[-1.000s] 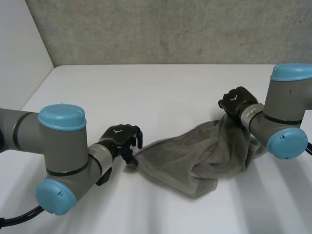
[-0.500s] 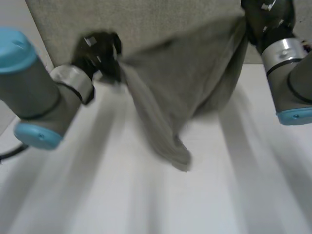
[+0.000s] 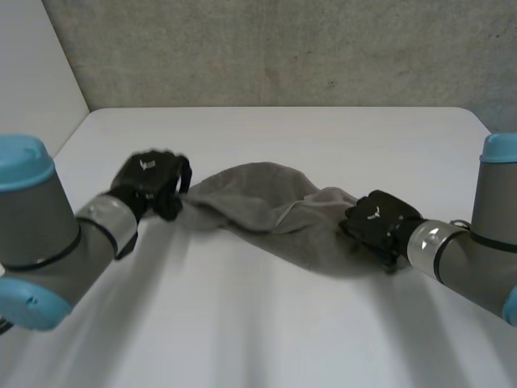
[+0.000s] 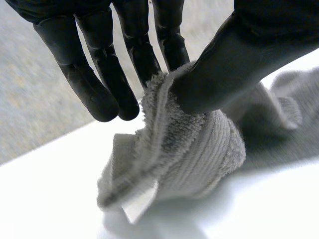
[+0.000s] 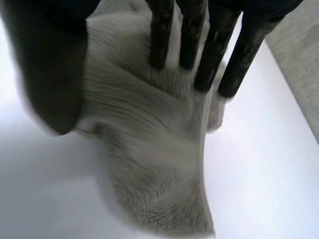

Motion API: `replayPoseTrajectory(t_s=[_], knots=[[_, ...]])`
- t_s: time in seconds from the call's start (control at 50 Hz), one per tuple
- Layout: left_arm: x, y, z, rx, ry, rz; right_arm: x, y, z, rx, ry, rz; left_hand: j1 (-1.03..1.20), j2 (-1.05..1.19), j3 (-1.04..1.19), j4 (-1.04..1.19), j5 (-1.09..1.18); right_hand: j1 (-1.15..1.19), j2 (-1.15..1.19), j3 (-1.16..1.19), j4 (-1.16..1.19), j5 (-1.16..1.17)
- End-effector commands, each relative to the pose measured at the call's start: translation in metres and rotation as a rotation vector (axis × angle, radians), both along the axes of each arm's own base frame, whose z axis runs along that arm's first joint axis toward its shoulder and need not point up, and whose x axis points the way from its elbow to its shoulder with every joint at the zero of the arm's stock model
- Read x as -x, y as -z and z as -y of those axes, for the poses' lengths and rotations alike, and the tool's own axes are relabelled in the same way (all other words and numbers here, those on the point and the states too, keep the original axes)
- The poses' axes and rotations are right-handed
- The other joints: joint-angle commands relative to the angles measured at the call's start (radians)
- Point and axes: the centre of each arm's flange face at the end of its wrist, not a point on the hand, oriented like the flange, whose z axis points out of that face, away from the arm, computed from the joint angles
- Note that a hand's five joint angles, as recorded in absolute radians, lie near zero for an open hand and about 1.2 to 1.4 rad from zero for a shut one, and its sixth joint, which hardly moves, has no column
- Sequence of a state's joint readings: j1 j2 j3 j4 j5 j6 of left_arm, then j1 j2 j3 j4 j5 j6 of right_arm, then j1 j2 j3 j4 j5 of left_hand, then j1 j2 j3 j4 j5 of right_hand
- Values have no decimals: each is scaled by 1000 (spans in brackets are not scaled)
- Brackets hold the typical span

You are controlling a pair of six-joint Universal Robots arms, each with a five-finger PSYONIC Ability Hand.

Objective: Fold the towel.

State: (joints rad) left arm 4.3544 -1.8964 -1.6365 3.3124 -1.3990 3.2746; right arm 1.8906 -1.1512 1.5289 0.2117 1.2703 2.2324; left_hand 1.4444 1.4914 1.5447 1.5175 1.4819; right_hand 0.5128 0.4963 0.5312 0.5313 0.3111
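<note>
Pinching towel ends, left hand, right hand

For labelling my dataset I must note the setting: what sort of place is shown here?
Probably a robotics lab or test bench: a plain white table, a rough grey wall behind it, and the left robot hand and right robot hand each holding the towel.

the grey terry towel stretches in a long rumpled band across the middle of the white surface. its middle is humped and creased, and one end is bunched into a thick ribbed wad.
</note>
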Motion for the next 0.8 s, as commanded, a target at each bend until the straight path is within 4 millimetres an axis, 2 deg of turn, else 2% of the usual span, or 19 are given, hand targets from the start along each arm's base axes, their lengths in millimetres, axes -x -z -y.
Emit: replayPoseTrajectory(t_s=[0.02,0.04,0.08,0.14,0.2,0.26,0.3,0.36,0.4,0.46,0.58,0.8], knots=[[-8,10,-18,-17,31,57,10,-55,8,141,156,235,-48,-95,-148,-121,-260,-338,-322,-357,-357,-311],[-8,10,-18,-17,31,57,10,-55,8,141,156,236,-48,-95,-148,-121,-260,-338,-322,-357,-357,-311],[-9,11,-21,-23,29,59,18,-70,20,123,245,389,-48,-95,-148,-121,-260,-338,-322,-357,-357,-311],[-13,7,-22,-12,20,55,18,-74,25,70,296,487,-48,-95,-148,-121,-260,-338,-322,-357,-357,-311],[-14,5,-22,-8,16,53,18,-75,28,54,307,504,-48,-95,-148,-121,-260,-338,-322,-357,-357,-311],[-17,3,-24,-3,10,52,15,-63,34,12,317,481,-48,-95,-148,-121,-260,-338,-322,-357,-357,-311],[-19,-3,-26,11,5,47,12,-48,47,-39,334,451,-48,-95,-148,-121,-260,-338,-322,-357,-357,-311],[-21,-5,-26,20,-1,45,11,-40,51,-73,344,434,-48,-95,-148,-121,-260,-338,-322,-357,-357,-311],[-24,-10,-26,32,-12,42,10,-25,54,-154,363,394,-48,-95,-148,-121,-260,-278,-262,-297,-297,-251],[-27,-12,-25,39,-21,39,10,-14,55,-209,374,368,-48,-95,-148,-121,-260,-263,-247,-282,-282,-236],[-36,-12,-21,39,-50,41,10,-11,61,-199,378,373,-48,-95,-148,-121,-260,-272,-256,-291,-291,-245],[-51,-8,-10,17,-65,32,9,8,76,-203,412,351,-48,-95,-148,-121,-260,-269,-253,-288,-288,-242]])
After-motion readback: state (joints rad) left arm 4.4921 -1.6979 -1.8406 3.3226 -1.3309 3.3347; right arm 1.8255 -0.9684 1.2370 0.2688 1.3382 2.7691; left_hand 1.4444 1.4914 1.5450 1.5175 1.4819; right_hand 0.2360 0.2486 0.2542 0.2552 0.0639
